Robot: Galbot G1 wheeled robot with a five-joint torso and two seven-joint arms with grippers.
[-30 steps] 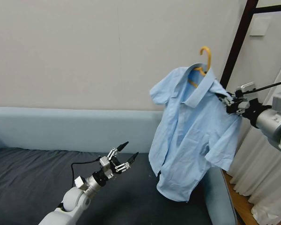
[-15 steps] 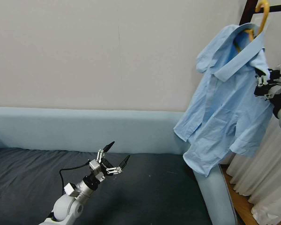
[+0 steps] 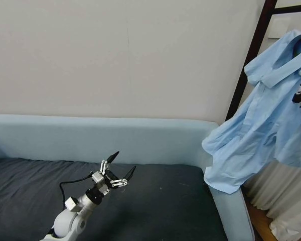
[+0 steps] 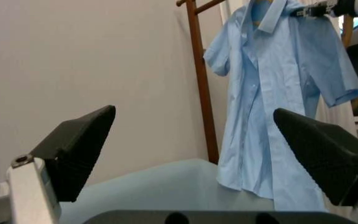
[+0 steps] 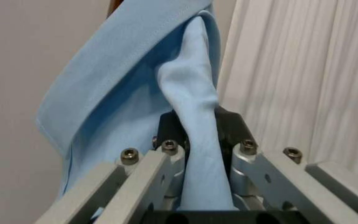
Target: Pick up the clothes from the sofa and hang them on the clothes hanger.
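Hanging step, past the right end of the sofa (image 3: 140,138).
Beyond the sofa's arm stands the rack (image 3: 247,63). The shirt (image 3: 263,133) hangs beside its post, hem low near that arm. Best raise it above the rack's bar and keep the cloth off the post. The right gripper (image 5: 199,135) pinches a shoulder fold tight. The left gripper (image 3: 114,171) waits wide open, holding nothing, over the seat.

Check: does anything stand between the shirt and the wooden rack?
Nothing visible does. The shirt, clamped in the right gripper, hangs right beside the rack. The left gripper hovers open over the sofa, well clear of it.
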